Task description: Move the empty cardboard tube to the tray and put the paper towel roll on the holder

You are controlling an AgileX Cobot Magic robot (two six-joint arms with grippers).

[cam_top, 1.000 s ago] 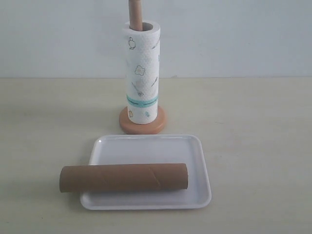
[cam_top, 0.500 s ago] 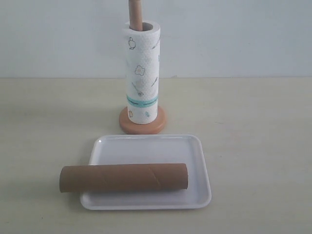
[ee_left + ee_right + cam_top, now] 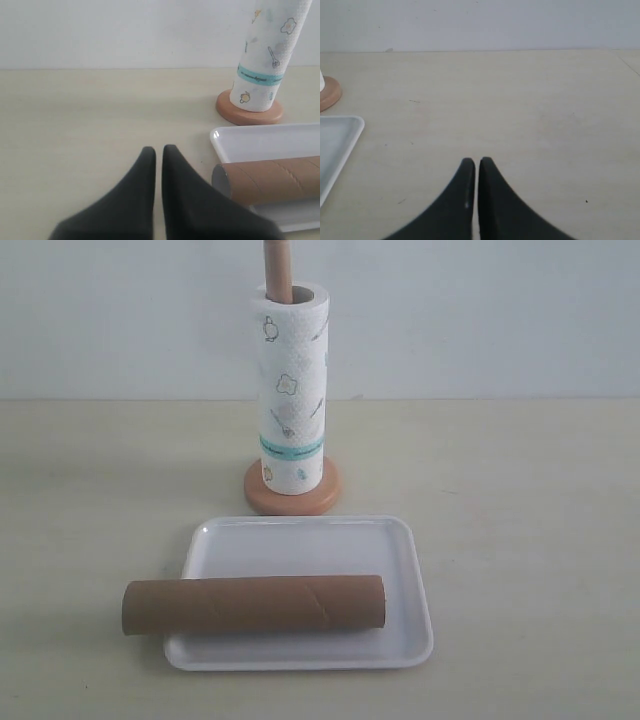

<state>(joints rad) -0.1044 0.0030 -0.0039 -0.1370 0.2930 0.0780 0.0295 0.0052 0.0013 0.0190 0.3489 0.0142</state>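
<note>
The brown cardboard tube [image 3: 255, 604] lies across the white tray [image 3: 305, 543], its left end sticking out over the rim. Behind the tray the printed paper towel roll [image 3: 290, 390] stands upright on the wooden holder [image 3: 292, 495], whose pole pokes out of the core. Neither gripper shows in the exterior view. In the left wrist view my left gripper [image 3: 159, 149] is shut and empty, just beside the cardboard tube [image 3: 270, 177], tray [image 3: 260, 140], paper towel roll [image 3: 267, 50] and holder [image 3: 248, 114]. My right gripper [image 3: 476, 161] is shut and empty over bare table, apart from the tray [image 3: 340, 137].
The pale tabletop [image 3: 530, 490] spreads wide on both sides of the tray. A plain white wall [image 3: 480, 310] stands behind the table. A sliver of the holder's base [image 3: 327, 94] shows in the right wrist view.
</note>
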